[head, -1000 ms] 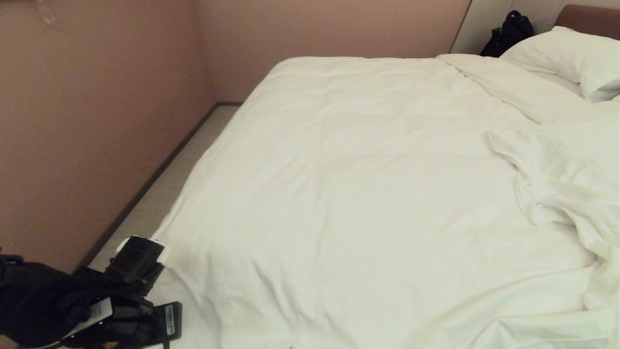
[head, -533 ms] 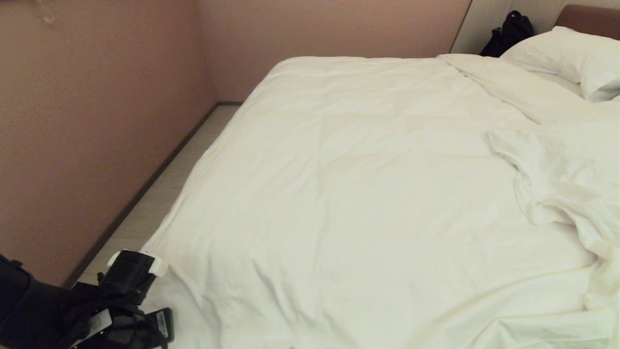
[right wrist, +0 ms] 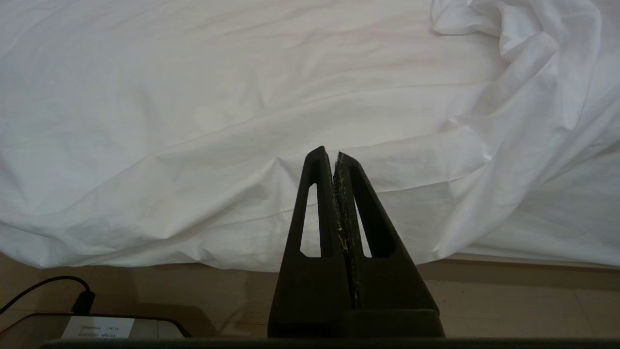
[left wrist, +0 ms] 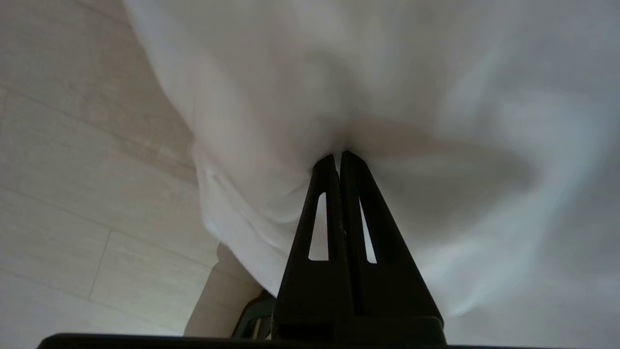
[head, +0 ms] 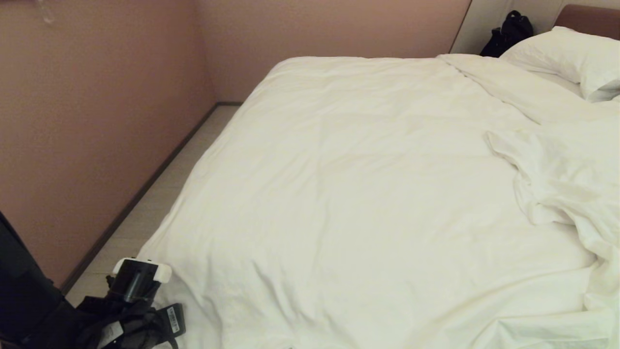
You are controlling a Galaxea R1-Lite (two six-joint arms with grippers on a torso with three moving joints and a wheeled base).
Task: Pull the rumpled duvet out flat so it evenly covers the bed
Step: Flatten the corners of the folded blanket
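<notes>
The white duvet [head: 368, 194] lies spread over most of the bed, whose brownish headboard [head: 591, 17] shows at the far right. A bunched, rumpled heap of the duvet [head: 571, 189] sits on the right side. My left arm [head: 131, 291] is low at the near left corner, and there my left gripper [left wrist: 337, 156] is shut on the duvet [left wrist: 300, 97], the cloth puckering at its tips above the floor. My right gripper [right wrist: 334, 154] is shut and empty, facing the duvet's hanging near edge [right wrist: 193, 194]; it is out of the head view.
A pink wall [head: 97, 121] runs close along the bed's left side with a narrow strip of pale floor [head: 160, 194] between. White pillows [head: 571, 58] lie at the head and a black bag [head: 508, 31] beyond them. A cable and a labelled box [right wrist: 97, 327] sit on the floor.
My left arm has sunk and drawn back toward the near left, still gripping the duvet; the corner came with it and the duvet's left edge now reaches further over the floor.
</notes>
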